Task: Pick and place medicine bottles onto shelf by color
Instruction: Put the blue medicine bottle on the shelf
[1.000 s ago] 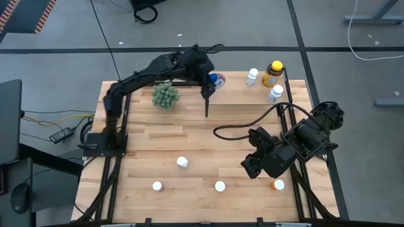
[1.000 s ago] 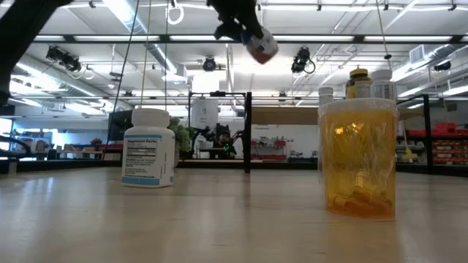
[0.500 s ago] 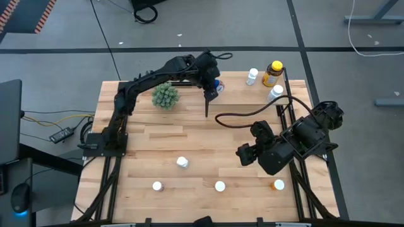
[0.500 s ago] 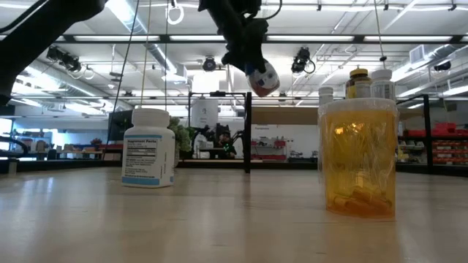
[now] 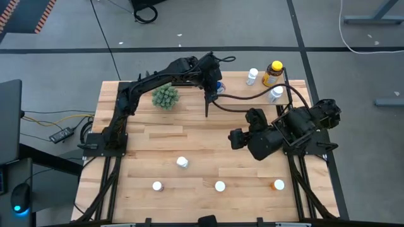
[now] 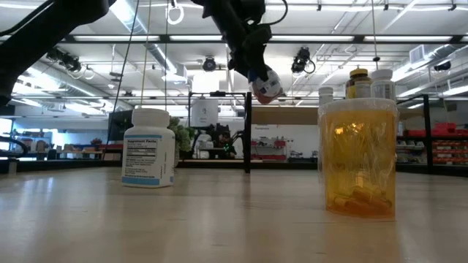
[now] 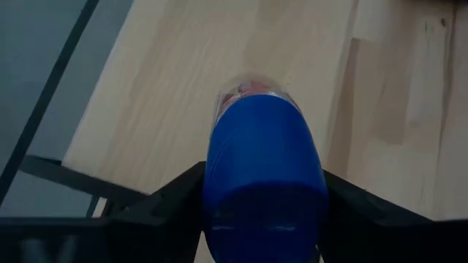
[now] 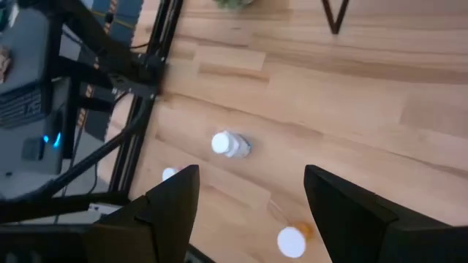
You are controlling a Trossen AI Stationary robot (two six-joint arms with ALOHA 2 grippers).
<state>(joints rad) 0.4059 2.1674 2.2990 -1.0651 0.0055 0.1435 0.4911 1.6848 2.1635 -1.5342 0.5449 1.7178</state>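
Note:
My left gripper (image 5: 214, 87) is at the table's far middle, above the left end of the shelf (image 5: 237, 85), and is shut on the blue medicine bottle (image 7: 263, 168), which shows in the low view (image 6: 263, 84) in the air. On the shelf's right part stand two white bottles (image 5: 253, 76) (image 5: 275, 93) and an amber one with a yellow cap (image 5: 273, 73). My right gripper (image 8: 252, 219) hovers open over the table's right middle (image 5: 237, 139). A white bottle (image 5: 182, 162) and three more small bottles (image 5: 157, 186) (image 5: 219, 186) (image 5: 278, 185) stand on the near part of the table. My left gripper pinches the blue bottle's body (image 7: 219, 183) between its two fingers (image 7: 172, 201), one on each side. The fingers slant down from the table's left and near side, and the bottle lies along them. It hangs tilted, its pale end (image 6: 268, 89) lowest, clear of the shelf.
A green spiky plant (image 5: 165, 96) stands left of the shelf, whose black upright divider (image 5: 207, 104) is at its left end. A black cable (image 5: 243, 99) arcs from the right arm over the shelf. In the low view an orange bottle (image 6: 358, 157) looms near.
My left gripper has sunk toward the shelf with the blue bottle and rolled a little; the bottle hangs lower and more upright. My right arm has swung toward the table's left and far side, its wrist rolling, fingers still open.

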